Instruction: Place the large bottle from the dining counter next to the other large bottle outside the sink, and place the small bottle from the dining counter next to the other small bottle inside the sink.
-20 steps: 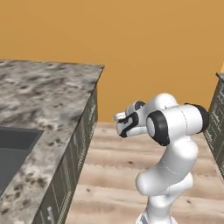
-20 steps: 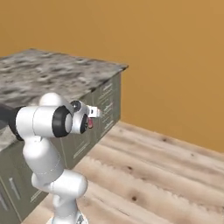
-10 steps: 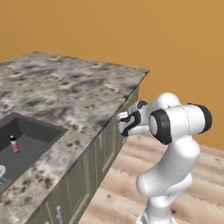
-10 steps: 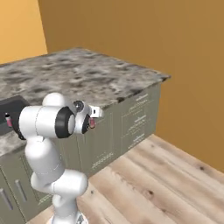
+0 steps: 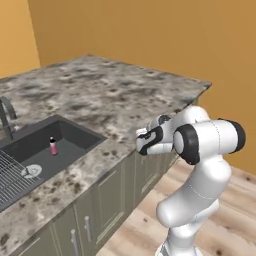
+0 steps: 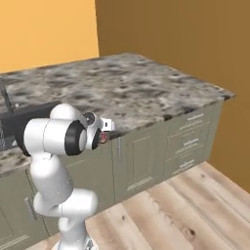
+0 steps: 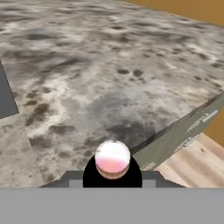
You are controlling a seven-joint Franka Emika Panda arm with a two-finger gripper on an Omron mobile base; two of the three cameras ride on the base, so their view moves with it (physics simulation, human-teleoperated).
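My gripper (image 5: 143, 145) is shut on a small bottle (image 7: 112, 158) whose pink-white rounded top shows between the fingers in the hand view. From the right base view the same small bottle (image 6: 102, 137) is a reddish spot in the gripper (image 6: 104, 131), held in the air just off the front edge of the mottled stone counter (image 5: 115, 95). Set in that counter on the left is the dark grey sink (image 5: 75, 142). Another small pink bottle (image 5: 52, 146) stands upright in its basin, near the round drain (image 5: 31, 170).
A grey curved faucet (image 5: 6, 117) rises behind the sink and a ribbed drainboard (image 5: 12, 175) lies at its left. Sage-green cabinet fronts (image 6: 161, 151) run under the counter. Wooden floor (image 6: 195, 210) spreads to the right, with orange walls behind.
The whole picture has swung, so the base has moved: the counter and sink now sit closer and further right in the left base view. The arm keeps its pose, still gripping the bottle.
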